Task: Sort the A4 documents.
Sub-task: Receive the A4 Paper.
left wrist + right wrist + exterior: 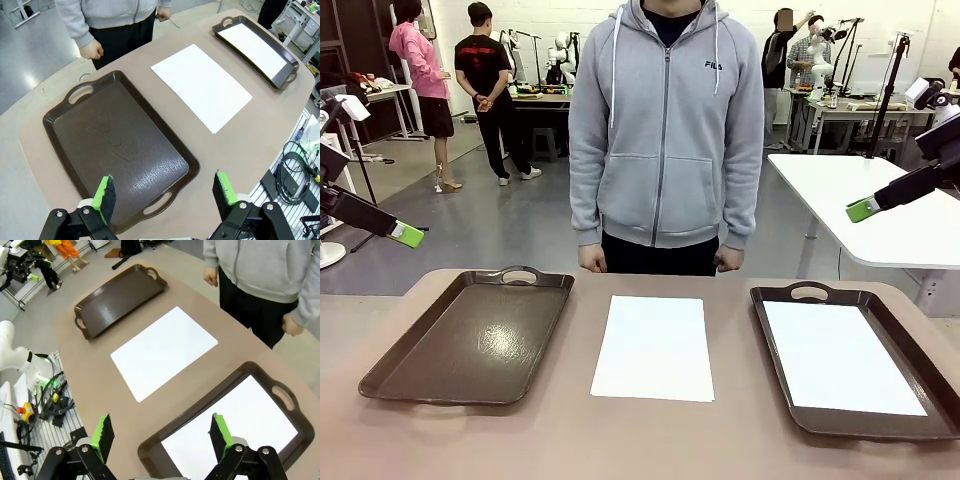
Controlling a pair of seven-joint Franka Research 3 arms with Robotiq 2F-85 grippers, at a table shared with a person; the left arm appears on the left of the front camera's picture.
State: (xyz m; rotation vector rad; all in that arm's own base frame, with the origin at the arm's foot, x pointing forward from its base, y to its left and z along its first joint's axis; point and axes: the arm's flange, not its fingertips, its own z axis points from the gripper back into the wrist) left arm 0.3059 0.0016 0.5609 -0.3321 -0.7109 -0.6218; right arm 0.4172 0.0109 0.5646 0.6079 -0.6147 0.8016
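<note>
One A4 sheet [653, 347] lies flat and loose on the counter [570, 440], just beside the empty tray [480, 340] on its right. A second sheet [840, 357] lies inside the other tray [880, 427], well apart from the empty tray.

The loose sheet looks like the one to move, probably into the empty tray. It is thin and lies flush, so a straight pinch would likely fail. Better to drag it towards the counter's near edge, take the overhanging margin, and lay it down without creasing.

The left hand [167, 192] hovers over the empty tray's near handle, its jaws wide apart and holding nothing. The right hand [162, 432] hangs far off past the loose sheet, equally spread and empty.

Whether each white rectangle is one sheet or a stack, and whether any carries print, cannot be made out. So the sorting rule is unclear.
</note>
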